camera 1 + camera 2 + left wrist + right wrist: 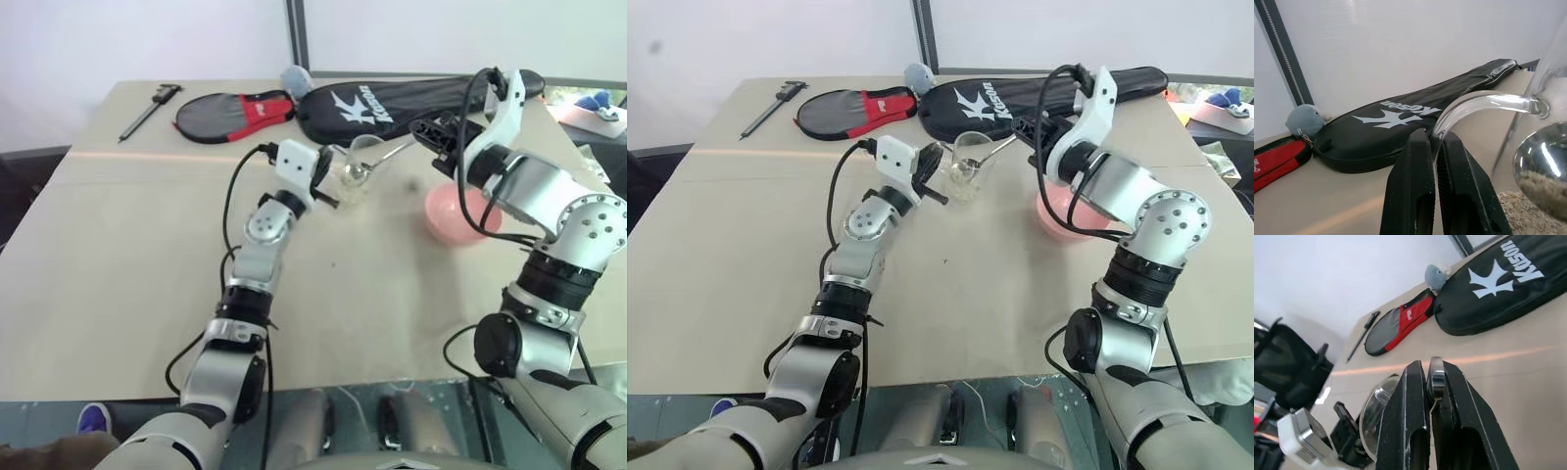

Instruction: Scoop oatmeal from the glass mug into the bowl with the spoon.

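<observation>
The beige table [118,294] is overlooked from the head; wrist views sit close — both share the black racket case [1415,122].

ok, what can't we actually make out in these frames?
- Bowl inside: head views, right arm covers it, so any oatmeal there is hidden.
- Spoon load: head views, too small.
- Glass mug: left wrist view, cut off by the edge.
- Spoon handle: right wrist view, hidden between the fingers.

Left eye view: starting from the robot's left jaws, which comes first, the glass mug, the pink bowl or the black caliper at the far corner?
1. Glass mug, handle held in the left gripper.
2. Pink bowl, off to the right.
3. Black caliper, far left corner.
</observation>
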Available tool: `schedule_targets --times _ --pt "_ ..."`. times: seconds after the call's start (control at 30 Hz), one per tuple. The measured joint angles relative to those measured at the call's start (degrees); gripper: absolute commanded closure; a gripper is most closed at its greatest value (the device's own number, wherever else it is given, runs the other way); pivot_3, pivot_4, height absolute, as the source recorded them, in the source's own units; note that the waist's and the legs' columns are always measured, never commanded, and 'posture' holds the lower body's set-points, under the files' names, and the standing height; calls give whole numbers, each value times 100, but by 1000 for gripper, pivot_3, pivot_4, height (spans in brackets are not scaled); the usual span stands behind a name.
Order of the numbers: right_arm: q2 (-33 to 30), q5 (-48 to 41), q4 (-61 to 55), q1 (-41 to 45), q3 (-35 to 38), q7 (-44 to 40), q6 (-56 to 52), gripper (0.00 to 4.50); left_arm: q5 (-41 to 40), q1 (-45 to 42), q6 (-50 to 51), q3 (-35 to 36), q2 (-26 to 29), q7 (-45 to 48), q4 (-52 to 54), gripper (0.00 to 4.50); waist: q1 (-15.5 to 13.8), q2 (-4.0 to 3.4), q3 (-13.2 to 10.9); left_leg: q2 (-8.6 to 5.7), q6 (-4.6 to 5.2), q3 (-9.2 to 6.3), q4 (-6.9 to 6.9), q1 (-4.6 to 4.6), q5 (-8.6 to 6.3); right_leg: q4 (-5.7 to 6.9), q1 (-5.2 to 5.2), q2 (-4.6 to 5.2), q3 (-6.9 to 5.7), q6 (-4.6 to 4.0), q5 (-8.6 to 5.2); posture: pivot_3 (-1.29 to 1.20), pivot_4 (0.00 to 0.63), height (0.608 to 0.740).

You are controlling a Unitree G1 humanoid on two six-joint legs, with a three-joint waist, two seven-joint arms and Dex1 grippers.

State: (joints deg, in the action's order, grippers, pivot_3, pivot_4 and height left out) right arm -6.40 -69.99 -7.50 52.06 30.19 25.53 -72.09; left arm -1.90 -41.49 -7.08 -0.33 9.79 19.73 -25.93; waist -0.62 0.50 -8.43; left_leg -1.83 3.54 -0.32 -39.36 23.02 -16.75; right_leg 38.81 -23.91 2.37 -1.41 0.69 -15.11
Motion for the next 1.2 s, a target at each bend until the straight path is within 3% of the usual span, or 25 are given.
schedule_targets --times 0.23,0.63,0.9,1.2 --pt "-403 -1342 111 -31 250 1084 400 4500 10 -175 -58 -28 -44 5 -293 4457 4 0 0 1 1 3 0 1 0 0 0 -1 0 0 0 0 150 740" --pt "-1785 -3623 -241 -1254 6 2369 1847 4500 440 -849 -508 -446 -531 -108 -1396 4457 1 0 0 4 6 13 0 5 -1 -7 2 -1 7 0 0 0 150 740" --pt "-2428 -4195 -580 -2038 -44 2501 2802 4500 707 -1323 -974 -515 -680 -278 -2396 4457 -13 2 -1 9 11 21 0 5 -4 -24 2 -5 14 1 0 0 150 740" --pt "-2570 -4230 -781 -2502 -4 2363 3331 4500 949 -1760 -1138 -646 -790 -447 -3003 4457 -21 4 -2 10 13 22 1 7 -5 -30 2 -5 14 2 0 0 150 740"
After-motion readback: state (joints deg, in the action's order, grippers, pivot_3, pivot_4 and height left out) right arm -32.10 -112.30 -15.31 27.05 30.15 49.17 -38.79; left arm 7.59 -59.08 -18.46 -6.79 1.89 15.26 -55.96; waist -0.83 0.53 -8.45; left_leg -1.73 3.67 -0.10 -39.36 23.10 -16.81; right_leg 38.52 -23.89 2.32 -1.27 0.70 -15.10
